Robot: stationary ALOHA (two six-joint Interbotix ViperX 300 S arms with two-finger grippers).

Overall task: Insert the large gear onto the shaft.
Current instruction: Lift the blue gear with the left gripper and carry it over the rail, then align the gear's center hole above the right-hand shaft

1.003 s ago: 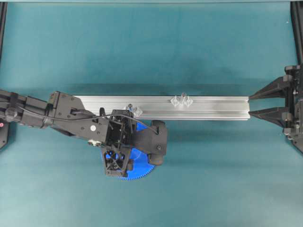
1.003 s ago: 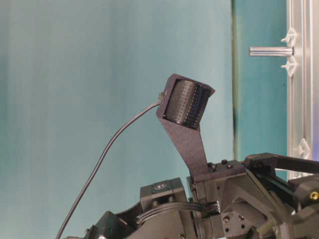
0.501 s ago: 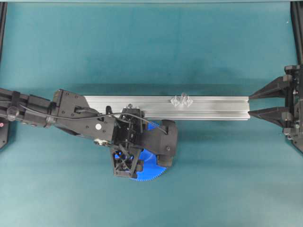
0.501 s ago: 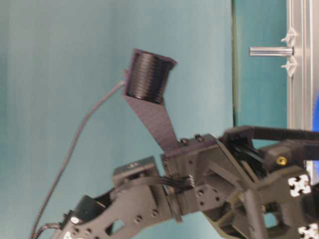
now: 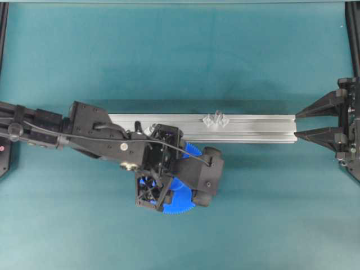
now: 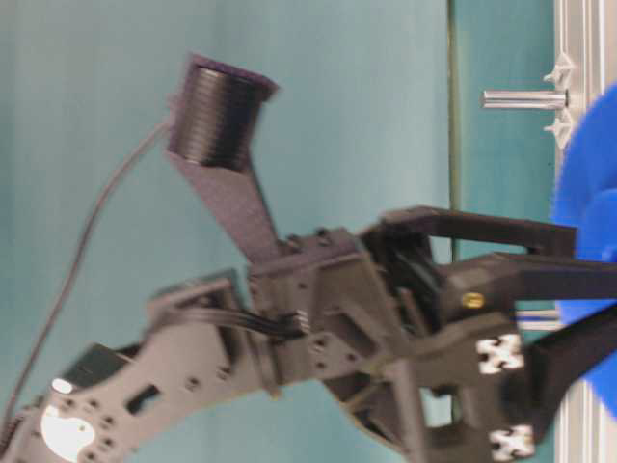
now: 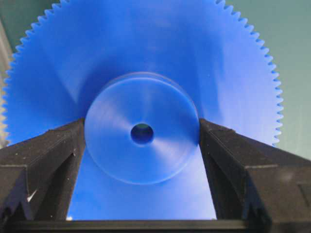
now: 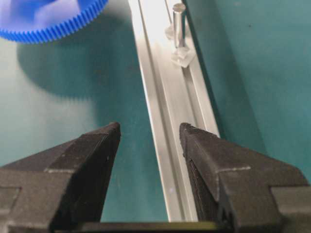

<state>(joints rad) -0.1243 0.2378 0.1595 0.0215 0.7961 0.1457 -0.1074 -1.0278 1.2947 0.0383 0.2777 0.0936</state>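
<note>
The large gear [image 7: 141, 131] fills the left wrist view, its raised hub clamped between the two black fingers [image 7: 43, 160] of the left gripper [image 5: 194, 180], one on each side, with the small bore showing clear in the middle. In the overhead view the gear sits low of centre, just below the aluminium rail [image 5: 253, 128], mostly hidden under the arm, with only blue toothed arcs peeking out. From table level its blue edge shows at the right of the frame, carried off the counter [image 5: 169, 50].

The shaft [image 5: 217, 114] visible above the rail's middle stands in its clear mount; a second pin seems to lie under the left arm, near the rail's left part, and I cannot make it out properly. Which pin is meant is therefore uncertain.

The risks, as I judge them: the bore is small, so a slight offset or tilt would set the hub face on the pin tip and jam it or push the mount along the rail. The grip is on a smooth round hub, so the gear may rotate or slip. The wide rim could also strike the rail or the neighbouring pin.

The right gripper [image 8: 148, 133], at the right edge overhead, stands wide apart and empty, aimed along the rail.
</note>
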